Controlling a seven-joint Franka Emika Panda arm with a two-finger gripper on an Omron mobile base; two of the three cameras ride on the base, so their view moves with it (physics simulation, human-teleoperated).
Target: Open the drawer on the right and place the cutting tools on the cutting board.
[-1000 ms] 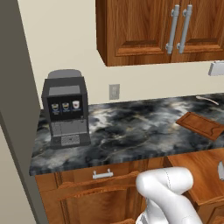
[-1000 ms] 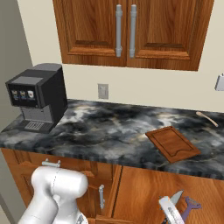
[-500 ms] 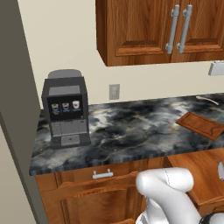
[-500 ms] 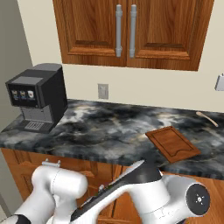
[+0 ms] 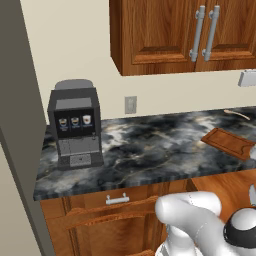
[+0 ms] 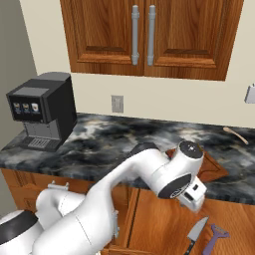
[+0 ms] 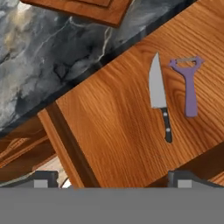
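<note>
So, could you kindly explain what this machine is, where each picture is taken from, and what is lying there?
It is a white robot arm with two fingers, riding on a mobile base in a rendered kitchen. Two pictures come from cameras behind the arm, to its left and right; the third looks along the fingers, which stand open and hold nothing. The dark marble counter carries a black coffee machine and a flat reddish-brown wooden cutting board. Below, the light-wood drawer stands open, holding a silver-bladed, dark-handled knife and a purple peeler.

Knife [image 7: 158,96], peeler [image 7: 188,84] in open drawer [image 7: 113,131]
</note>
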